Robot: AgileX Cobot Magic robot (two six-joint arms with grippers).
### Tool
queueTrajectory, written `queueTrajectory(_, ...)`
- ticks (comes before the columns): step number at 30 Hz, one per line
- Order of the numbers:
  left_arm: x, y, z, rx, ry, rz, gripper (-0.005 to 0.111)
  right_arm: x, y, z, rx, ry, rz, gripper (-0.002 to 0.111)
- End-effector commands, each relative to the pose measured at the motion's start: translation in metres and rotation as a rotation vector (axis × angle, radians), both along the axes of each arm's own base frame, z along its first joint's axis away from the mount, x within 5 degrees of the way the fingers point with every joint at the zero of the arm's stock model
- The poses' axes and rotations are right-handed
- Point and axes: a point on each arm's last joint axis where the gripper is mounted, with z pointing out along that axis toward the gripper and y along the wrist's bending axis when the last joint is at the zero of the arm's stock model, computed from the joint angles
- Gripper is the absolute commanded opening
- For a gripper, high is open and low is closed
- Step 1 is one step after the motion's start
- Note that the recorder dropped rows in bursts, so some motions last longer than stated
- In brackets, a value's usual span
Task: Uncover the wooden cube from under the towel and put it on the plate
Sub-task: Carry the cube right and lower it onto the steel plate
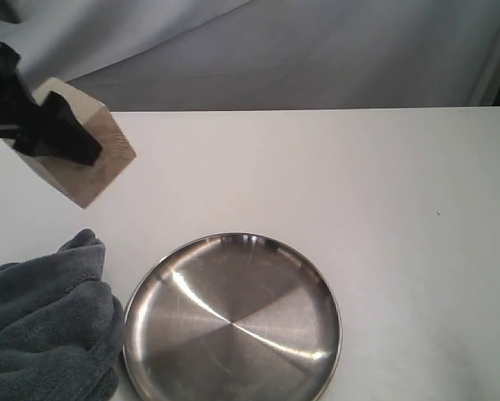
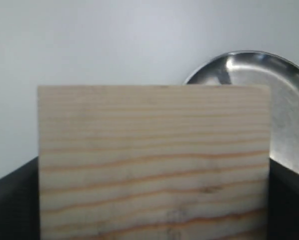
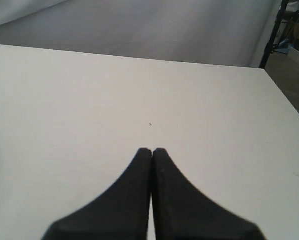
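The wooden cube point(image 1: 91, 163), pale with darker grain stripes, hangs tilted above the table at the upper left, and my left gripper point(image 1: 53, 134) is shut on it, black fingers point(image 1: 66, 138) across its faces. In the left wrist view the cube point(image 2: 154, 160) fills most of the frame between the two dark fingers point(image 2: 12, 200), with the plate point(image 2: 284, 105) behind it. The shiny steel plate point(image 1: 233, 322) lies at the bottom middle, nothing on it. The blue-grey towel point(image 1: 45, 326) lies bunched at the bottom left, touching the plate. My right gripper point(image 3: 152, 150) is shut over bare table.
The white table point(image 1: 359, 192) stretches to the right of the plate. A grey cloth backdrop point(image 1: 275, 50) hangs behind the far edge. The table's right edge and a dark stand point(image 3: 272, 35) show in the right wrist view.
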Motion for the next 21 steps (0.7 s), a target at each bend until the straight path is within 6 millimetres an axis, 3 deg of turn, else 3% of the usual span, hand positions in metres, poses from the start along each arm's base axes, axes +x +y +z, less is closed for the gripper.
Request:
queueTrajectory(1, -0.024, -0.053, -0.009, -0.008, -0.002, -0.188, 0.0, 0.0, 0.0, -0.001, 0.002, -0.005, -0.007, 0.0)
queueTrajectory(9, -0.047, -0.123, -0.047, 0.016, -0.121, -0.328, 0.0, 0.0, 0.0, -0.001, 0.002, -0.005, -0.007, 0.0)
queueTrajectory(13, -0.047, -0.146, -0.077, 0.041, -0.067, -0.366, 0.0, 0.0, 0.0, -0.001, 0.002, -0.005, -0.007, 0.0)
queueTrajectory(14, -0.046, -0.154, -0.093, 0.058, -0.029, -0.376, 0.0, 0.0, 0.0, -0.001, 0.002, -0.005, -0.007, 0.0)
queueTrajectory(18, -0.037, -0.16, -0.14, 0.115, 0.09, -0.376, 0.0, 0.0, 0.0, -0.001, 0.002, -0.005, -0.007, 0.0)
queueTrajectory(21, -0.035, -0.162, -0.161, 0.142, 0.141, -0.372, 0.0, 0.0, 0.0, -0.001, 0.002, -0.005, -0.007, 0.0)
